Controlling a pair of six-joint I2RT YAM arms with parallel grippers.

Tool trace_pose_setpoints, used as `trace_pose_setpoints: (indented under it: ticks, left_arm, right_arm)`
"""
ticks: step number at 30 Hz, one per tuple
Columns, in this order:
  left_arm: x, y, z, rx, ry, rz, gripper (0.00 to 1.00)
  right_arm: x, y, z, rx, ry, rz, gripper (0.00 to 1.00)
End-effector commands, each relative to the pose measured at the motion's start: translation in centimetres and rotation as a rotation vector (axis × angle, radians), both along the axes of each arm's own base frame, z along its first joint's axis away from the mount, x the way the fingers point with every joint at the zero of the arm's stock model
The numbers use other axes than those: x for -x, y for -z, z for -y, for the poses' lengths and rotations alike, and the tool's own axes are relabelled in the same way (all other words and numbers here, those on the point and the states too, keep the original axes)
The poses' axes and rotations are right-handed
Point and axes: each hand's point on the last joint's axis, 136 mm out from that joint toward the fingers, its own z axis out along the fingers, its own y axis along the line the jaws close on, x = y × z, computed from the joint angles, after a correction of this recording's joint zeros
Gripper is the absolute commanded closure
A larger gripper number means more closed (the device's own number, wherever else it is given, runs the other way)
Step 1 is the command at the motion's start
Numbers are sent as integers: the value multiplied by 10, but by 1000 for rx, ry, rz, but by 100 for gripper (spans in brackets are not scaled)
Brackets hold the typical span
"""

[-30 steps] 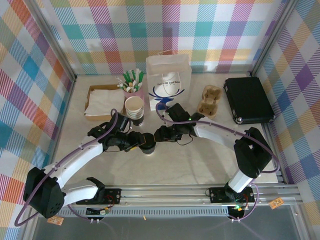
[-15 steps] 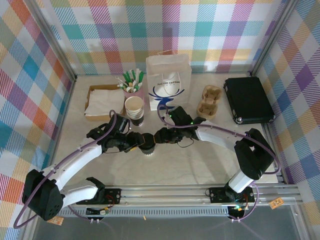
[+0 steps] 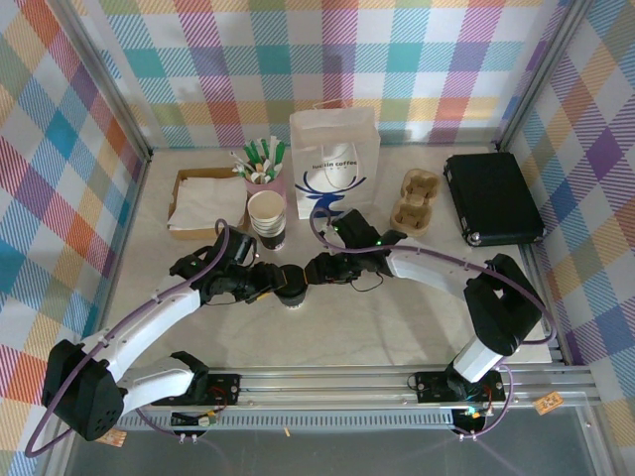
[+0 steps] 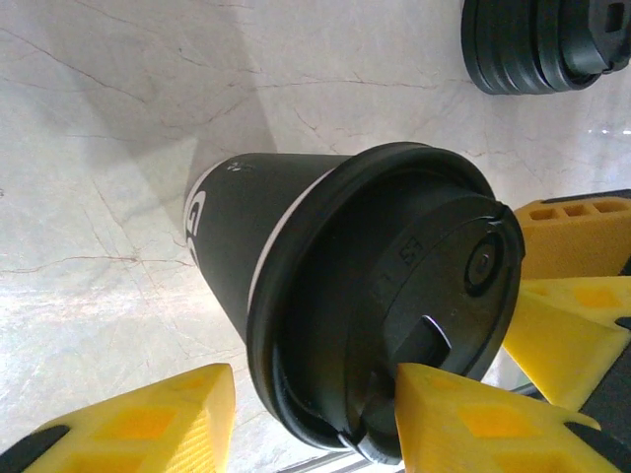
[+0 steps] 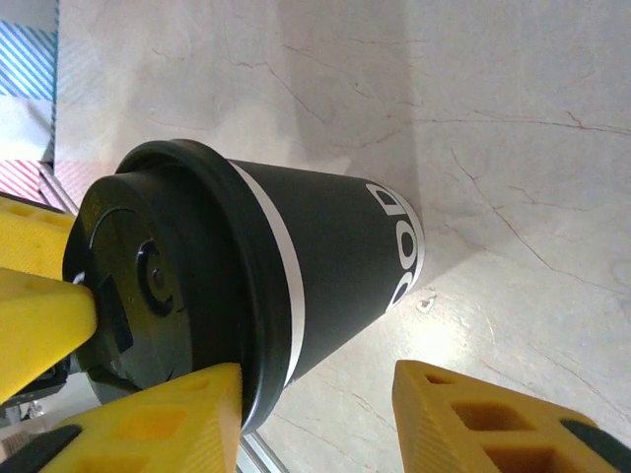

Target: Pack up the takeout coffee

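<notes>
The left gripper (image 3: 270,282) stands part-open with its fingertips at the lid's rim; whether it pinches anything cannot be told. Just right of it the takeout coffee (image 3: 291,289) stands upright and lidded on the table (image 3: 397,317), near the middle. The right gripper (image 3: 314,270), also part-open, meets the lid from the other side, its grip equally unclear. The white paper bag (image 3: 334,159) waits at the far side, well apart, so lidding looks done and the packing itself appears still to do.
</notes>
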Motion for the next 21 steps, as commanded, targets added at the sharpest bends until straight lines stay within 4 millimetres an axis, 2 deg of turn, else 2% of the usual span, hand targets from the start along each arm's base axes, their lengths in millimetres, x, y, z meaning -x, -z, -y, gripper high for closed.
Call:
trace_pose_setpoints:
  ticks: [1,8,13,17,21]
  left_arm:
    - [-5,-7,-2,-18,-2,5,54]
    - [-13,-19,4,2,7,40,53]
    - [-19,-40,0,-20,14,106,52]
    - [-19,-56,-29,-150,-22,187,48]
    - [-5,-50,-66,-295,-83,182,38]
  right_arm:
    - [2,-8,4,47,-20,4,55]
    - [-1,-35,0,20,-36,40,55]
    - [-2,-58,3,39,-70,141,53]
    - [0,-82,0,107,-180,302,45]
    - [5,-90,-9,197,-306,403,25]
